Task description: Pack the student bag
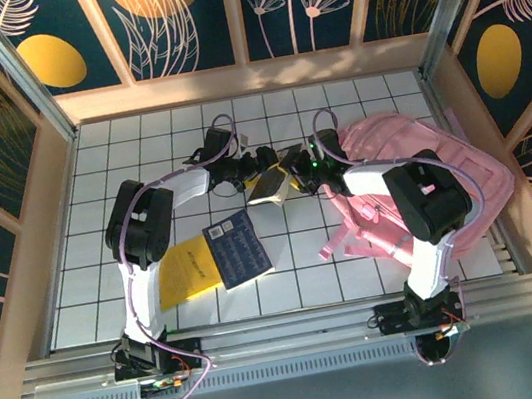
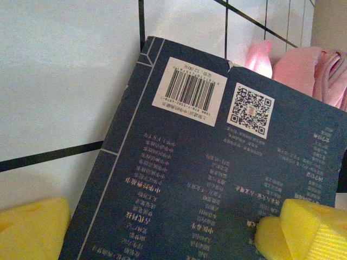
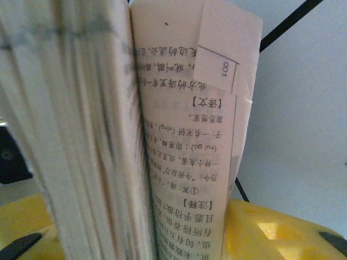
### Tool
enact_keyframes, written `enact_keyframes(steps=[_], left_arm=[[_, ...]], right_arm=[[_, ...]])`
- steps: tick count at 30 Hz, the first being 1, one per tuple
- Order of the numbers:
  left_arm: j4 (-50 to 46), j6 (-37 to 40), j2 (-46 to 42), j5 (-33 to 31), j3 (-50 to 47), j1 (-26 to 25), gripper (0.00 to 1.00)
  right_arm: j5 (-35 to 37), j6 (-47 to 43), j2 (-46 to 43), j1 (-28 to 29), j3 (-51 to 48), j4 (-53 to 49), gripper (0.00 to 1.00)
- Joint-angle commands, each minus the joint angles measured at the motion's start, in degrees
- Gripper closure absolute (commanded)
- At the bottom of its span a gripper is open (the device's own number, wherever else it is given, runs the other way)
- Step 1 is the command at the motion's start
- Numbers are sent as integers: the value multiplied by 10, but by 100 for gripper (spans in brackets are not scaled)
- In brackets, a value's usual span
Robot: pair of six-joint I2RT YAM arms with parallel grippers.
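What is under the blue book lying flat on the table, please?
A yellow booklet lies under the blue book, its left part sticking out. Its right part is covered, as is anything else beneath.

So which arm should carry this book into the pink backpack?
Right. The right gripper has the book between its fingers, beside the student bag. The left gripper is open and sits farther from the bag.

I'm looking into a staged robot lab cell: a white gridded counter [image 1: 137, 149] is sitting boxed in by floral printed panels [image 1: 187, 20], aluminium rail [image 1: 287, 330] running along its near edge.
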Motion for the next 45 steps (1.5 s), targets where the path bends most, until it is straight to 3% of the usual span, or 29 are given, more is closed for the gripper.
enact_keyframes(steps=[1,7,10,12,18,22,26,30,34,38,45], left_arm=[[-19,2,-15,71,-12,-24,1],[-19,6,-17,67,-20,-15,1],[-23,9,-17,62,-22,-11,1],[-25,12,-24,54,-26,-7,1],[-59,39,-74,2,-36,25,1],[-85,45,-143,-53,-55,54,1],[-70,7,-221,-63,-93,65,1],[18,-112,-301,-50,-170,65,2],[210,-283,-375,-42,-270,65,1],[415,-424,-396,-43,-316,63,1],[523,-474,-398,-77,-306,35,3]], right_arm=[[-47,5,-2,8,5,101,48],[-49,5,-34,-1,-10,109,46],[-39,-6,-49,-5,-13,89,53],[-32,-18,-55,-8,-15,74,60],[-21,-55,-57,-14,-17,27,100],[-8,-93,-89,-18,-15,12,100],[16,-93,-152,-20,-14,34,100],[79,-61,-220,-13,-27,85,100],[201,-32,-275,12,-54,150,100],[224,3,-279,29,-68,228,100],[225,27,-268,58,-62,284,100]])
